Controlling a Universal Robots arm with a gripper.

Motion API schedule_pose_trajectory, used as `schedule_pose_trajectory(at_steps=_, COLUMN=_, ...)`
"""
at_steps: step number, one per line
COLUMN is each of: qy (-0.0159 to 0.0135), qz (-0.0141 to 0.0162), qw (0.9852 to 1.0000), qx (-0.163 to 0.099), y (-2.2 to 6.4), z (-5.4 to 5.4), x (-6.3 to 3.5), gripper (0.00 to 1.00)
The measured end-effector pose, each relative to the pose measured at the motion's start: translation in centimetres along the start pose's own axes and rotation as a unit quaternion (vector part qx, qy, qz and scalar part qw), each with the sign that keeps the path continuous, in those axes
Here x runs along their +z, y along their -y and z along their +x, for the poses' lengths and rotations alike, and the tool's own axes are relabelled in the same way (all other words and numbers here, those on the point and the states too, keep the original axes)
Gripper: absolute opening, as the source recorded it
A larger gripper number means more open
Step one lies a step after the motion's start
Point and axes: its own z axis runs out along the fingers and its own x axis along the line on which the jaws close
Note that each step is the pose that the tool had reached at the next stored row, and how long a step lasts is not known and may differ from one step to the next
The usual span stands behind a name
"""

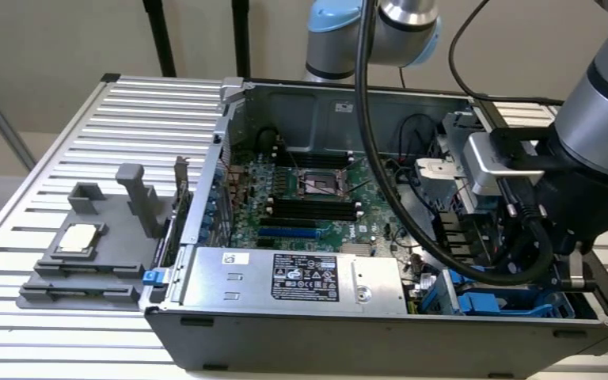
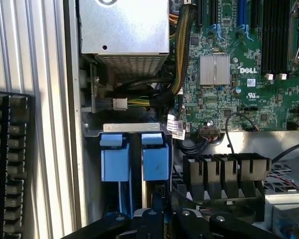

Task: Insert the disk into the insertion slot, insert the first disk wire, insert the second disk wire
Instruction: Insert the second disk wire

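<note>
The disk (image 2: 154, 162) shows edge-on as a blue-framed block with a thin silver strip beside it. It stands in the insertion slot (image 2: 134, 128), the grey metal cage bay in the case's front corner. A second blue rail piece (image 2: 114, 162) sits beside it. My gripper (image 2: 164, 199) reaches in from the near side, its black fingers (image 2: 182, 211) drawn close on the disk's near end. In the exterior view my arm's wrist (image 1: 557, 229) hangs low over the blue drive cage (image 1: 494, 305). A loose white connector (image 2: 120, 103) on thin wires lies just beyond the cage.
The grey labelled power-supply box (image 1: 283, 277) borders the cage. The green motherboard (image 1: 304, 198) fills the case floor. A black finned block (image 2: 224, 172) and black cables (image 2: 182, 45) crowd the gripper's side. A grey fixture (image 1: 77, 237) stands on the slatted table at the exterior view's left.
</note>
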Motion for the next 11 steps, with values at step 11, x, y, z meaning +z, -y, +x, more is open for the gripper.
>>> schedule_pose_trajectory(at_steps=11, qy=0.0008, qz=-0.0008, qw=1.0, qx=0.0, y=-1.38, z=0.2, x=-1.72, gripper=0.24)
